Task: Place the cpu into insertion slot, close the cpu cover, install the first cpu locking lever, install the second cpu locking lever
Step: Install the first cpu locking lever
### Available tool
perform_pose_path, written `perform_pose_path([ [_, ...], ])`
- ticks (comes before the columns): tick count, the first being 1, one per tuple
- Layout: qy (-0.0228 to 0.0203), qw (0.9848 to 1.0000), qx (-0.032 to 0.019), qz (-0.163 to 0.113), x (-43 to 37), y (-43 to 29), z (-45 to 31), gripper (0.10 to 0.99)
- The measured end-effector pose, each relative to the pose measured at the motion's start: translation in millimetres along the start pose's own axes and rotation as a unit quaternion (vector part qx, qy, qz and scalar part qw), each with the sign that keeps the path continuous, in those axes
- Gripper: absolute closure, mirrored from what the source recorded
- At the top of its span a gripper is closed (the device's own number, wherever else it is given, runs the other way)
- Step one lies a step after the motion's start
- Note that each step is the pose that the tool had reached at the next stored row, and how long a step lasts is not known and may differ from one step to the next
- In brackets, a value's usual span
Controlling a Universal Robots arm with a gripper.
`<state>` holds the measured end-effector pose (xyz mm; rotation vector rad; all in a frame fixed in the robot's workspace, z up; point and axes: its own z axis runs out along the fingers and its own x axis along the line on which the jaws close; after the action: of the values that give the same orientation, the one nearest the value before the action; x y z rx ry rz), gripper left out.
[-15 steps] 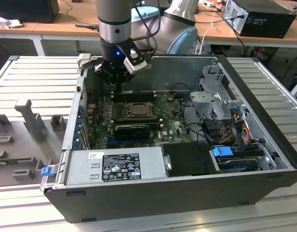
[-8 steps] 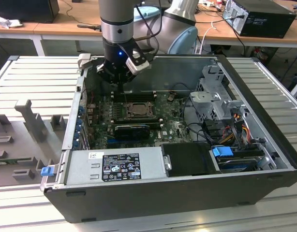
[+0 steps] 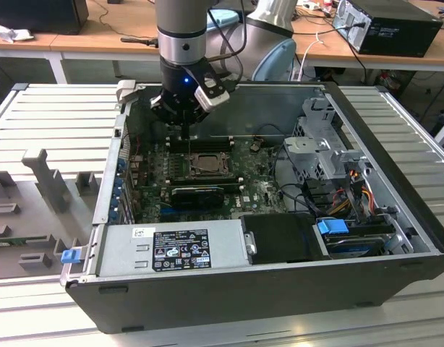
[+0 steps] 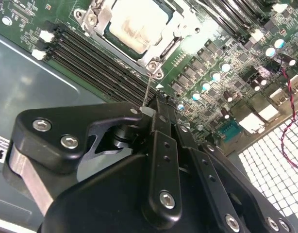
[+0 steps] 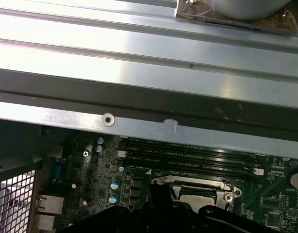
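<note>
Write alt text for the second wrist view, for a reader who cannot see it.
The black gripper sits close above a green motherboard, with a thin metal lever wire running from its tip toward the socket corner. Beyond it, the cpu lies pale silver in the insertion slot, framed by the cpu cover, beside long black memory slots.
</note>
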<state>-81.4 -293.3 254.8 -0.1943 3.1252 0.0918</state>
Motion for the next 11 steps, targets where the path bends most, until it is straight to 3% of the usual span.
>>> perform_pose_path([
  [11, 0.0003, 1.0, 0.0023, 0.0, -18.1, -2.3, 0.9, 0.98],
])
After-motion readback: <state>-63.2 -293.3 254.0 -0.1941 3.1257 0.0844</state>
